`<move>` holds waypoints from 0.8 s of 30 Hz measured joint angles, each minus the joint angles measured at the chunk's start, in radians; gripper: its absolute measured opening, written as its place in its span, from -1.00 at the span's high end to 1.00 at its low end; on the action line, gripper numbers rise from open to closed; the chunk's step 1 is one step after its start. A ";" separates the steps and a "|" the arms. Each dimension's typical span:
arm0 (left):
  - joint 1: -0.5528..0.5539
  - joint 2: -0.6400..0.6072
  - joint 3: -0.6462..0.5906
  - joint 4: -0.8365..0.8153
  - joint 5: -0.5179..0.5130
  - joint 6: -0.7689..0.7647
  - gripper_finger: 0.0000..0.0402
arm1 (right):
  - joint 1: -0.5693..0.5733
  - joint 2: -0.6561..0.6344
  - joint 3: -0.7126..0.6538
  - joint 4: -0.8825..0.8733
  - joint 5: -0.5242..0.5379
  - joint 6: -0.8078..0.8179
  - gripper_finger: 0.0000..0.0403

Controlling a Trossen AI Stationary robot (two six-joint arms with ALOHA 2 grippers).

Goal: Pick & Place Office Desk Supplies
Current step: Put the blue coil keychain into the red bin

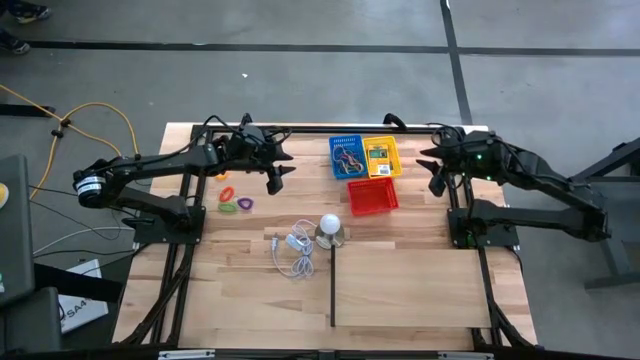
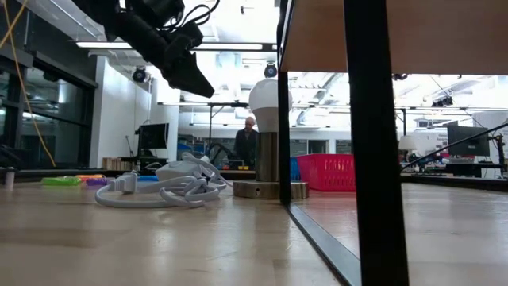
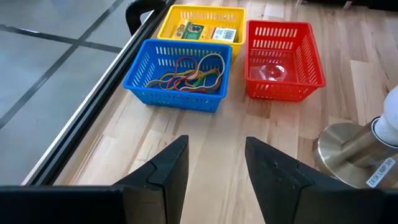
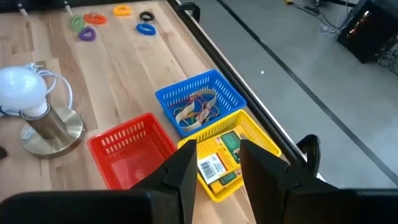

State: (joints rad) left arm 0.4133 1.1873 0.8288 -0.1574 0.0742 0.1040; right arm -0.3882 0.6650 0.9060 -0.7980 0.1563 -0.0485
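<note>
On the table (image 1: 400, 290), three baskets (image 1: 372, 196), six coloured rings (image 4: 118, 18).

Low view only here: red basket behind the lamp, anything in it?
Observer: No, the red basket looks empty in the left wrist view.
Operator: Other baskets?
Observer: Two beside it. The blue basket holds rubber bands, and the yellow basket holds packets.
Operator: What's still loose on the table?
Observer: Coloured rings, lying near the left arm.
Operator: Left end effector holding anything?
Observer: No, the left end effector is open and empty, above the table and facing the baskets.
</note>
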 joint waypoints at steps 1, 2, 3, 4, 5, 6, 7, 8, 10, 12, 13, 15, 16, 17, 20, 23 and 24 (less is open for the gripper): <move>0.000 0.000 0.000 0.000 0.000 0.000 0.24 | 0.000 -0.002 0.000 -0.009 -0.002 0.000 0.46; 0.000 0.000 0.000 0.000 0.000 0.000 0.24 | 0.000 -0.003 0.000 -0.014 -0.002 0.000 0.46; 0.000 0.000 0.000 0.000 0.000 0.000 0.24 | 0.000 -0.003 0.000 -0.015 -0.002 0.000 0.46; 0.000 0.000 0.000 0.000 0.000 0.000 0.24 | 0.000 -0.003 0.000 -0.016 -0.001 0.000 0.46; 0.000 0.000 0.000 0.000 0.000 0.000 0.24 | 0.000 -0.003 0.000 -0.016 -0.001 0.000 0.46; 0.000 0.000 0.000 0.000 0.000 0.000 0.24 | 0.000 -0.003 0.000 -0.015 0.000 0.000 0.46; 0.000 0.000 0.000 0.000 0.000 0.000 0.24 | 0.000 -0.004 0.000 -0.014 0.001 0.000 0.46; 0.000 0.000 0.000 0.000 0.000 0.000 0.24 | 0.000 -0.009 0.000 -0.015 0.001 0.000 0.46; 0.000 0.000 0.000 0.000 0.000 0.000 0.24 | 0.000 -0.026 0.000 -0.006 0.001 0.001 0.46; 0.000 0.000 0.000 0.000 0.000 0.004 0.24 | 0.000 -0.046 0.000 0.003 0.002 -0.001 0.46; 0.000 0.000 0.000 0.000 0.000 0.007 0.24 | 0.000 -0.057 0.000 0.006 0.003 -0.002 0.46; 0.000 0.000 0.000 0.000 0.000 0.011 0.24 | 0.000 -0.079 0.000 0.007 0.012 -0.004 0.46; 0.000 0.000 0.000 0.000 0.000 0.012 0.24 | 0.000 -0.089 0.000 0.007 0.020 -0.004 0.46; 0.000 0.000 0.000 0.000 0.000 0.012 0.24 | 0.000 -0.099 0.000 0.007 0.026 -0.003 0.46; 0.000 0.000 0.000 0.000 0.000 0.012 0.24 | 0.000 -0.125 0.000 0.007 0.028 -0.001 0.46; 0.000 0.000 0.000 0.000 0.000 0.012 0.24 | 0.000 -0.138 0.000 0.007 0.026 -0.001 0.46; 0.000 0.000 0.000 0.000 0.000 0.012 0.24 | 0.000 -0.142 0.000 0.007 0.026 -0.001 0.46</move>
State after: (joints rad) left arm 0.4133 1.1873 0.8288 -0.1570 0.0742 0.1158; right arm -0.3882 0.5226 0.9058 -0.7910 0.1821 -0.0494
